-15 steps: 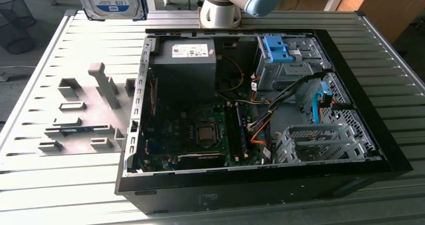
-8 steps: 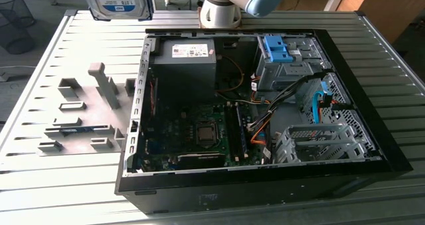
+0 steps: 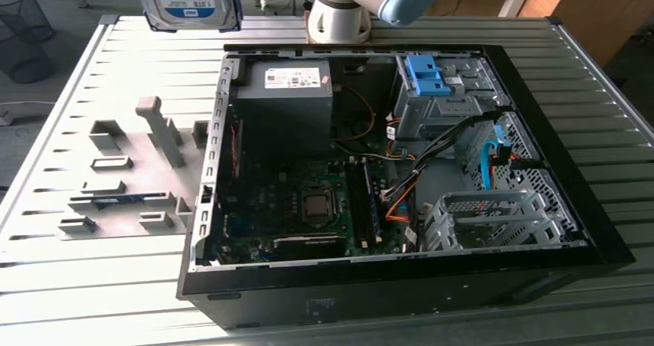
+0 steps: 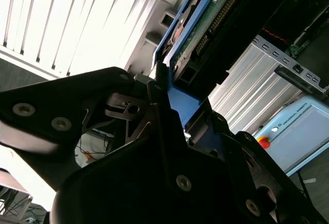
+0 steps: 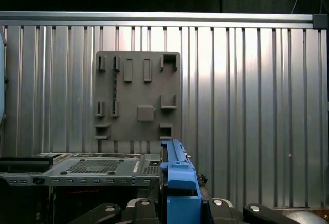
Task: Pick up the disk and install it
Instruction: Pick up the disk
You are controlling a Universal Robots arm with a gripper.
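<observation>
Matte black jaws are clamping shut on the disk (image 4: 200,26), pinching its blue plastic bracket, green circuit board showing. It is hanging upright above the far edge of the ribbed metal worktop (image 3: 112,285), to the exterior view's left of the arm base (image 3: 338,17), well apart from the open black computer case (image 3: 409,292). Beyond it in the first wrist view, a flat grey slotted plate (image 5: 138,95) is lying on the ribs.

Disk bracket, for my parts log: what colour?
Blue; the disk's bracket shows best in the first wrist view.
</observation>
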